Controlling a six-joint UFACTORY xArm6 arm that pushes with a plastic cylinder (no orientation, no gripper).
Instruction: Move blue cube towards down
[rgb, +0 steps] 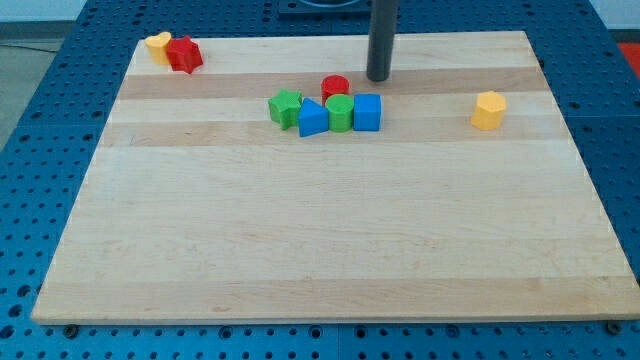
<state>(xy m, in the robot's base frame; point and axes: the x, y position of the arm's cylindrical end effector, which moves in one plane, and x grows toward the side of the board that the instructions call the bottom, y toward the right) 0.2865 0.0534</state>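
Up near the view's top of the bench (330, 260), the blue cube (367, 113) sits at the right end of a tight row: green star (285, 107), blue triangular block (312, 119), green cylinder (339, 114), with a red cylinder (335, 86) just behind. The rod has no gripper, so nothing spread or pinching, only the tip (378, 78) planted just behind the cube, slightly to its right, not touching. Best play, I'd say: nudge left to centre on the cube's back face, then push straight towards the near edge so it slides clear of the green cylinder. The rod hangs upright from the top edge. Far off: yellow block (489, 110), red star (185, 54), another yellow piece (157, 45)
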